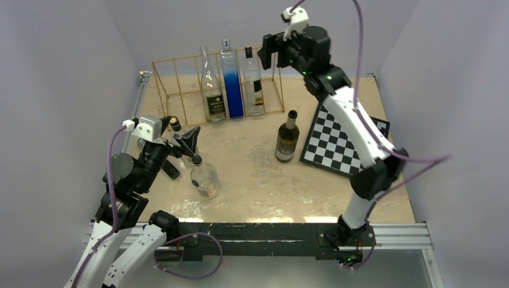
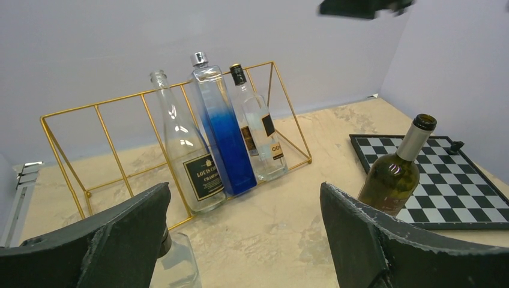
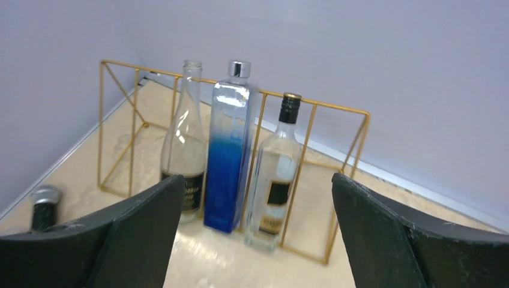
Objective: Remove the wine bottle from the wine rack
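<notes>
While right fingers [image 3: 138, 234] gape, racked bottles [image 3: 225, 156] stand beyond, untouched.

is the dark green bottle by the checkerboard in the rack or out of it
Out. The dark green bottle stands upright beside the checkerboard, in front of the wine rack and outside its wires.

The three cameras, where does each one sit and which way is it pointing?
Top external: high behind the robot, looking down on the table; shows left arm with left hand, right arm with right hand.
Left wrist: raised at the left, facing the wine rack and the green bottle; its open fingers frame the bottom.
Right wrist: raised near the rack, facing its front; its open fingers show.
Shared: both wrist views show the blue bottle in the rack.
</notes>
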